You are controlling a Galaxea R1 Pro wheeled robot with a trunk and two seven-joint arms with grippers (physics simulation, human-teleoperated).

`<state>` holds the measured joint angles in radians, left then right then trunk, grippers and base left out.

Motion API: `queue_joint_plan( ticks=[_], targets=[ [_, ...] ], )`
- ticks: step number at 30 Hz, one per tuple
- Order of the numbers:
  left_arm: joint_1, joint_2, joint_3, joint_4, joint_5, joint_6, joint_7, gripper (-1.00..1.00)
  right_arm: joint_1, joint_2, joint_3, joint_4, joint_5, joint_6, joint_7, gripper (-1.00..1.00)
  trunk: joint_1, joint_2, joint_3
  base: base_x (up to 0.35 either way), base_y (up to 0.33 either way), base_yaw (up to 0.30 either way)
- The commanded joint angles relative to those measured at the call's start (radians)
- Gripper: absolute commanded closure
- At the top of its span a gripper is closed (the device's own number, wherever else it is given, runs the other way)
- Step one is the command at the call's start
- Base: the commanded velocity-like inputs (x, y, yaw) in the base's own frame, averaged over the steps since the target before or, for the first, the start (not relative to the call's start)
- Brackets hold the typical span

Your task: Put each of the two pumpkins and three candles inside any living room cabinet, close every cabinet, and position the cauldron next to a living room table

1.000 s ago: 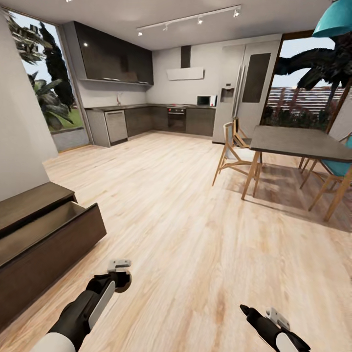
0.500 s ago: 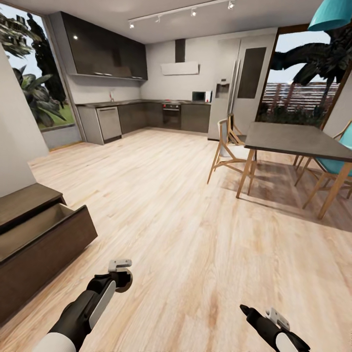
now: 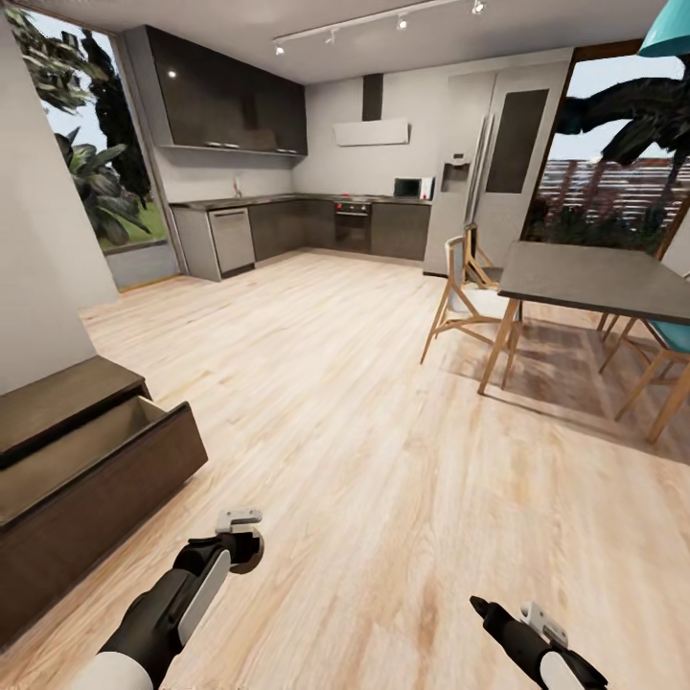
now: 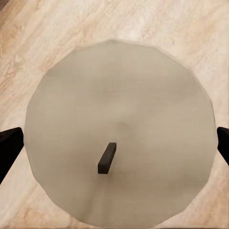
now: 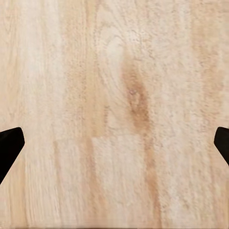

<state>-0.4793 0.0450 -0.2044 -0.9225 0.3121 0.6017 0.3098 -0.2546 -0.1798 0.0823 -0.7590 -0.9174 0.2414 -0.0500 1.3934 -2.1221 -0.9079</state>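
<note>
Left gripper grips a candle end-on, wick toward the camera, carried low just beside the cabinet whose open drawer awaits it; right gripper spread, holding nothing.

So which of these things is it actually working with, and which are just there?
Part of the job:
- candle between the left gripper fingers
- cabinet, its drawer open

Just there:
- dining table
- chairs
- fridge
- oven
- microwave
</note>
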Motion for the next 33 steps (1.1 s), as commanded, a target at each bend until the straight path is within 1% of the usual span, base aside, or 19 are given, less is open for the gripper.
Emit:
queue_joint_plan(
  ticks=[1,5,7,9,12,16,33],
  targets=[
    [-0.001,-0.005,-0.004,0.0,0.007,0.003,0.009,1.0,0.0,-0.001,0.004,-0.002,-0.008,0.001,-0.005,-1.0,-0.004,0.007,0.001,0.0,0.0,0.234],
    [-0.001,-0.012,-0.004,0.001,0.007,0.004,0.009,1.0,0.0,-0.001,0.005,-0.002,-0.006,0.0,-0.007,-1.0,-0.019,0.035,0.01,0.0,0.0,0.235],
    [-0.001,-0.012,-0.005,0.004,0.007,0.004,0.009,1.0,0.0,-0.001,0.006,-0.002,0.001,0.0,-0.011,-1.0,-0.027,0.049,0.015,0.0,0.0,0.236],
    [-0.001,-0.013,-0.005,0.006,0.007,0.006,0.009,1.0,0.0,0.0,0.007,-0.002,0.03,0.0,-0.014,-1.0,-0.035,0.063,0.019,0.0,0.0,0.236],
    [-0.001,-0.013,-0.006,0.006,0.006,0.028,0.009,1.0,0.0,0.001,0.007,-0.002,0.066,-0.003,-0.017,-1.0,-0.046,0.084,0.025,0.0,0.0,0.236],
    [-0.001,-0.013,-0.007,0.005,0.006,0.043,0.009,1.0,0.0,0.0,0.006,-0.002,0.084,-0.004,-0.017,-1.0,-0.062,0.112,0.034,0.0,0.0,0.236],
    [-0.001,-0.013,-0.007,0.004,0.016,0.047,0.008,1.0,0.0,0.002,0.008,-0.002,0.09,-0.004,-0.016,-1.0,-0.127,0.231,0.072,0.0,0.0,0.236]
  ],
)
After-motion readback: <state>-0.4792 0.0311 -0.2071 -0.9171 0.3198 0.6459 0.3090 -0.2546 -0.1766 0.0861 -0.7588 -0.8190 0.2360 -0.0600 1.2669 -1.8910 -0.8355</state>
